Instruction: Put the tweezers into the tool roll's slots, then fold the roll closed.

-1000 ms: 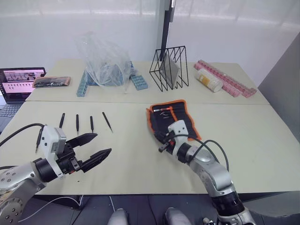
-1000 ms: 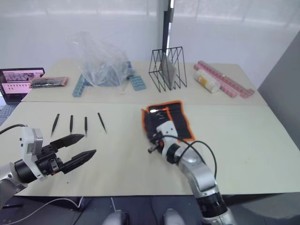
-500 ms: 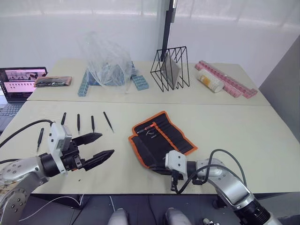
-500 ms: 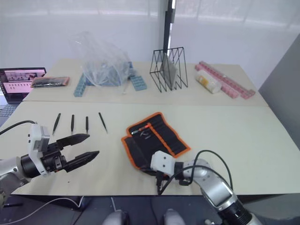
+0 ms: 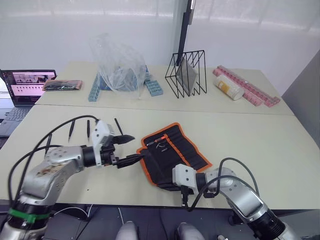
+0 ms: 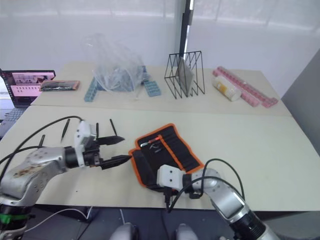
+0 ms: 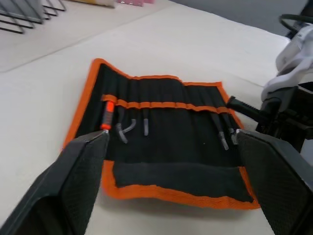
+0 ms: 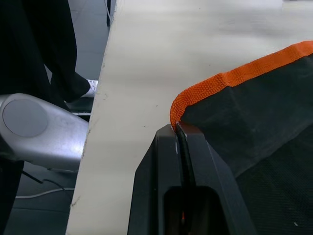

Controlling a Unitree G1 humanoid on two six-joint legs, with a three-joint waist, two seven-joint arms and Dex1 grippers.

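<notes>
The tool roll (image 5: 172,152) lies open on the table's near half, black with orange trim. Its slots (image 7: 161,105) hold an orange-handled tool and a few grey-tipped pieces. My right gripper (image 8: 180,129) is shut on the roll's near orange corner, close to the table's front edge. At the roll's left edge my left gripper (image 5: 136,148) hovers open, with nothing between its fingers. Four black tweezers (image 5: 71,129) (image 5: 88,129) (image 5: 118,126) lie in a row left of the roll. Another (image 5: 47,142) lies further left.
Along the back stand a black wire rack (image 5: 187,72), a crumpled clear plastic bag (image 5: 117,62), blue blocks (image 5: 155,89), a pill bottle (image 5: 227,87) and pink organisers (image 5: 255,95). A laptop (image 5: 27,87) and a pink-edged pouch (image 5: 62,85) sit at the far left.
My right gripper has dragged the roll toward the front edge and to the left, turning it. My left gripper has swung right, up to the roll's left edge.
</notes>
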